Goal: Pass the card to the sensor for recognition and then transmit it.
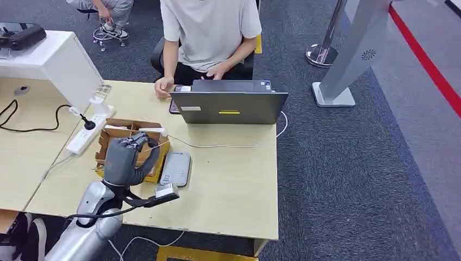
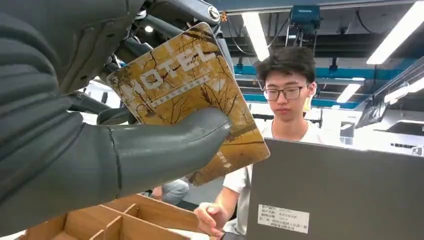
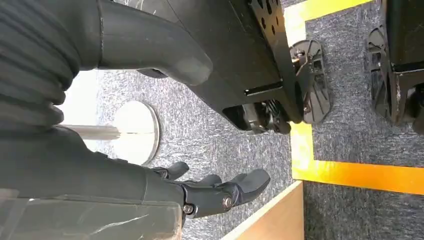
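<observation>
Right up close in the left wrist view, the left hand [image 2: 100, 140] pinches the card [image 2: 187, 95] between its thick grey thumb and the darker fingers [image 2: 150, 45] behind it. It is a yellow-brown card with bare tree branches and big pale letters on it. From the head view, that hand [image 1: 128, 155] is held up over a brown cardboard box [image 1: 111, 138] with little walls inside, and the card itself is hard to see there. Just beside the box lies a flat grey sensor [image 1: 175, 168] on the pale wooden table [image 1: 228, 185]. Farther back stands a dark laptop [image 1: 229, 106], and a person [image 1: 209, 32] in a light shirt sits behind it with a hand [image 1: 162, 87] resting on the table. A white power strip [image 1: 87, 133] lies near the box. Low beside the table edge, above grey carpet [image 3: 350, 125] with a yellow stripe, the right hand [image 3: 215, 192] hangs with its fingers a little apart and gently bent, holding nothing
</observation>
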`<action>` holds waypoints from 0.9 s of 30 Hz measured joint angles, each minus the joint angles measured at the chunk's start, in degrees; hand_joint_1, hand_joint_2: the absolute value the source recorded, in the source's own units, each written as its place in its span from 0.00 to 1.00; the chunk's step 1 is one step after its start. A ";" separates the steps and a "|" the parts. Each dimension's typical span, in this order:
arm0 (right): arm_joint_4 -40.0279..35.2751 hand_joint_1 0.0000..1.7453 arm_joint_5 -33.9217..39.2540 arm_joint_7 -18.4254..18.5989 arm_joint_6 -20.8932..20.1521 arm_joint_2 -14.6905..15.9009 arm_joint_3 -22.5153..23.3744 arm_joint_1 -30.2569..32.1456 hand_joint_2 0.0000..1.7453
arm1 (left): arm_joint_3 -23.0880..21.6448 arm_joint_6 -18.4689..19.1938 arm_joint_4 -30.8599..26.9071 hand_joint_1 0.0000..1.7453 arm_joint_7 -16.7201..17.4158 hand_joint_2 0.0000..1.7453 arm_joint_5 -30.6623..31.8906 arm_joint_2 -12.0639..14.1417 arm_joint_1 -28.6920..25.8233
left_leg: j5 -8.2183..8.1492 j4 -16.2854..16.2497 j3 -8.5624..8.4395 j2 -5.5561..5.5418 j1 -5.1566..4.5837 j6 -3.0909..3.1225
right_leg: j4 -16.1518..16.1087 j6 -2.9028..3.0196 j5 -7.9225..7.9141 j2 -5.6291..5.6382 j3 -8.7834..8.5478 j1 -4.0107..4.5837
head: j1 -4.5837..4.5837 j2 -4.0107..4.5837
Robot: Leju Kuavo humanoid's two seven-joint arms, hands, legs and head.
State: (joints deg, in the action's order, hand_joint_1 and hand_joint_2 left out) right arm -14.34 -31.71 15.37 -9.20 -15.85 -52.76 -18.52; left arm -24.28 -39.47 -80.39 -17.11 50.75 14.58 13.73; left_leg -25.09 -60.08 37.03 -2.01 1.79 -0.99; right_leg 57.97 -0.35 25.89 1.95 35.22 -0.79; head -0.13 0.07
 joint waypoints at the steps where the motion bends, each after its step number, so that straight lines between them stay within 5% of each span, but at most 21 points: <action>1: 0.00 0.00 0.00 0.00 0.00 0.00 0.00 0.00 1.00 | -0.04 0.00 0.00 1.00 0.00 1.00 -0.02 0.15 0.00 | 0.00 0.00 0.00 -0.01 0.00 0.00 | 0.00 0.00 0.00 0.00 0.00 0.00 | 0.00 0.00; 5: 0.00 0.00 0.00 0.00 -0.02 0.00 0.04 0.01 1.00 | -0.22 0.31 0.02 1.00 0.57 1.00 0.07 0.50 0.01 | -0.01 0.00 0.00 0.00 0.00 0.01 | -0.01 0.00 0.01 0.00 0.01 0.00 | -0.02 0.00; 11: 0.00 0.00 -0.65 0.02 -0.85 -0.02 0.07 0.02 1.00 | -1.84 6.64 7.51 1.00 9.80 1.00 5.25 0.46 3.09 | 0.00 0.00 -0.01 -0.01 0.00 0.00 | -0.01 0.01 0.00 -0.01 0.03 0.00 | 0.00 0.00; 18: -0.04 0.00 -1.29 -0.20 -1.70 -0.07 0.07 -0.01 1.00 | -4.33 6.60 22.88 1.00 9.36 1.00 7.12 -3.53 10.17 | 0.07 0.00 -0.02 -0.05 -0.03 0.01 | -0.01 0.00 -0.13 -0.05 -0.05 -0.03 | 0.04 0.00; 27: -0.07 0.00 -1.84 -0.20 -2.38 -0.11 0.07 -0.05 1.00 | -8.15 10.10 28.98 1.00 9.27 1.00 7.39 -6.80 12.73 | 0.06 -0.01 -0.01 -0.03 -0.06 0.02 | -0.02 -0.03 -0.14 -0.05 0.00 -0.08 | 0.02 0.00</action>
State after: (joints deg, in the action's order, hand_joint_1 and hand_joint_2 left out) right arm -14.40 -33.55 15.17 -11.58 -15.96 -52.70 -18.57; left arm -32.44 -29.38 -51.41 -7.85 58.14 7.78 26.47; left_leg -25.03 -60.08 37.02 -2.04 1.73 -0.97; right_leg 57.95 -0.38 25.75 1.90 35.22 -0.87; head -0.11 0.07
